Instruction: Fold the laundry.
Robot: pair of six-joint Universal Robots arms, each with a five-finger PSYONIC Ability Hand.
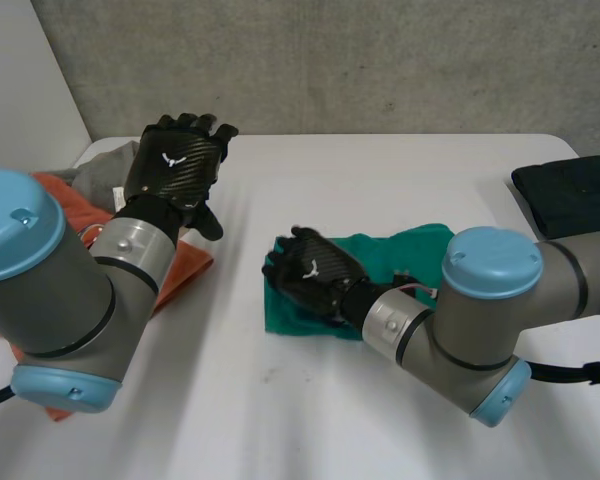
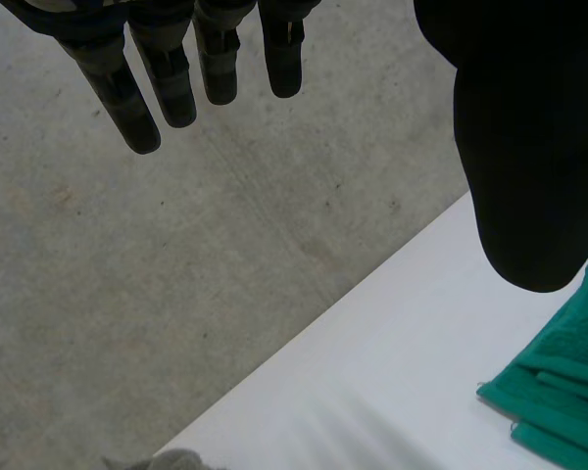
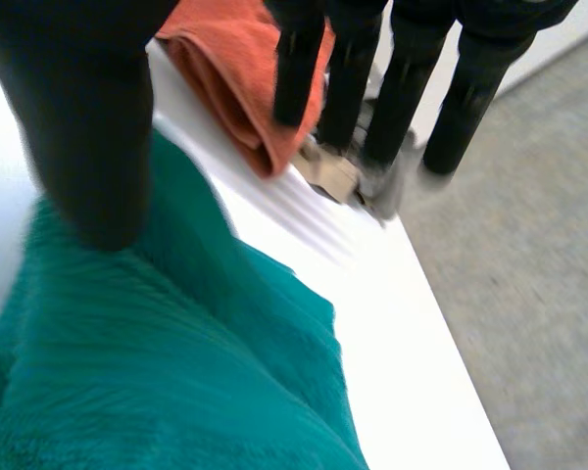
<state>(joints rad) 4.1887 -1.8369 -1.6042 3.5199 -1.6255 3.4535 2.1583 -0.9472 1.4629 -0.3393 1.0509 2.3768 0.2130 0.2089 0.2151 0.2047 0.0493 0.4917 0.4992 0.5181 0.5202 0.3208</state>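
A folded green towel [image 1: 405, 250] lies on the white table [image 1: 280, 420], right of the middle. My right hand [image 1: 315, 275] is over the towel's left end. In the right wrist view the towel [image 3: 157, 372] bunches under the palm, and the hand's fingers [image 3: 402, 88] and thumb reach straight past it without pinching it. My left hand [image 1: 180, 160] is held up above the table's far left, fingers [image 2: 176, 78] straight and spread, holding nothing. A corner of the green towel [image 2: 563, 392] lies past its thumb.
An orange cloth [image 1: 185, 270] and a grey cloth [image 1: 105, 170] are heaped at the far left, under my left arm. The orange cloth [image 3: 235, 78] sits beyond my right fingertips. A dark folded cloth [image 1: 570, 195] rests at the right edge.
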